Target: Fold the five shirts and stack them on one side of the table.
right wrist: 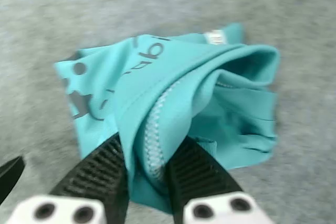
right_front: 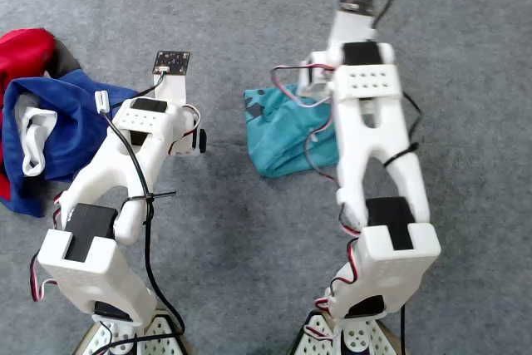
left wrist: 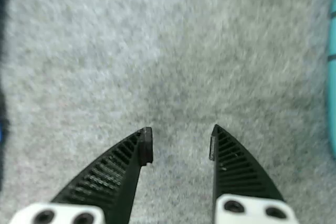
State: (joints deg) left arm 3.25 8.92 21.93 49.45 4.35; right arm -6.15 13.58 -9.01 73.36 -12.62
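While clamped on a stitched seam fold of the teal shirt (right wrist: 210, 87), right gripper (right wrist: 149, 153) nearly closed, cloth bunched between the jaws. Teal shirt mid-table on the grey table cover (right_front: 249, 239), partly folded, a little right of centre, under the right arm's wrist. Left gripper (left wrist: 180, 144) moderately parted, holding nothing, poised over bare cover just left of the teal shirt. Heap of unfolded shirts at the left edge: blue shirt (right_front: 71, 126) in front, red shirt (right_front: 25, 47) on the far side, both well apart from the teal one.

Step in hand, by judgement: carrying the gripped edge across to complete a fold.
- Keep the pinch on the seam, not on a loose single layer.
- Lift only enough to clear the lower layers.
- Draw across slowly, keeping the bottom layer in place.
- Pin the free left edge with the left gripper against any dragging.
- Lay the edge down flush before letting go.
- Risk: whole bundle sliding on the cover instead of folding.

Print: dark lettering (right wrist: 144, 53) and star shapes (right wrist: 81, 103) on the teal front, partly hidden by the fold, not read off. Small white tag (right wrist: 213, 36) at the far fold, too small to read.
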